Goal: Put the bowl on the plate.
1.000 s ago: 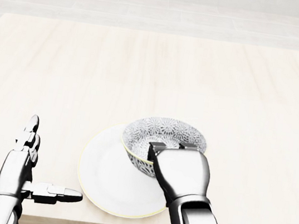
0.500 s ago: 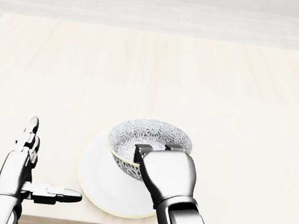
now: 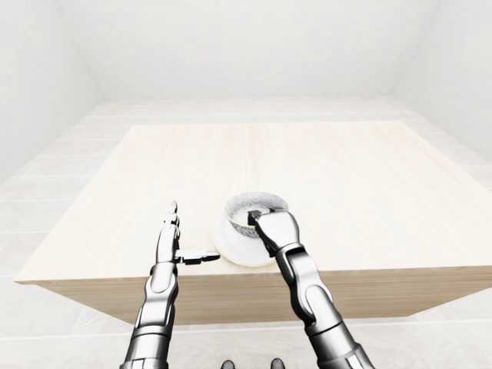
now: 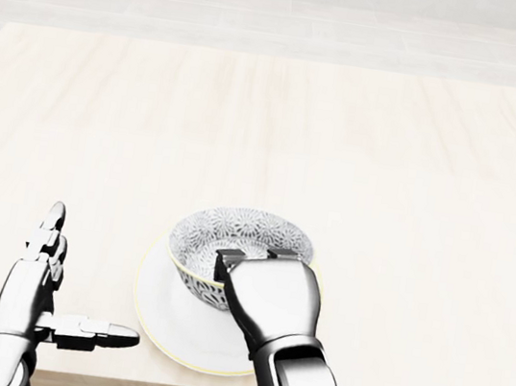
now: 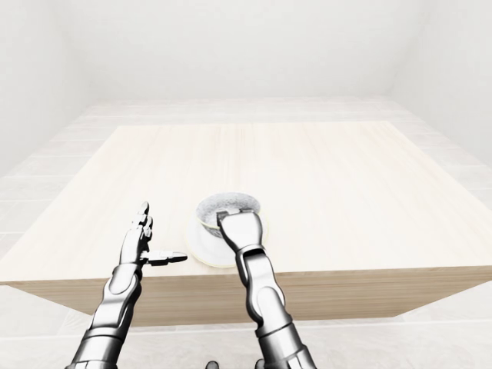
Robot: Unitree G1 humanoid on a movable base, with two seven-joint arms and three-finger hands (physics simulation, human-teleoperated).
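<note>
In the left-eye view, the bowl (image 3: pixel 254 206) is sitting over the plate (image 3: pixel 229 247) near the bottom edge of the table (image 3: pixel 323 161), within easy reach. In the head view, the right hand (image 4: pixel 272 297) is pinching the bowl's near rim, probably holding it level for setting down. Whether it is touching the plate is unclear. In the right-eye view, the left hand (image 5: pixel 134 244) is held upright just left of the plate, out of the way.

Glossy silver segmented arms (image 3: pixel 309 290), dark joint seams; broad-backed right robot hand (image 4: pixel 271 300), slim-fingered left robot hand (image 4: pixel 31 287).
</note>
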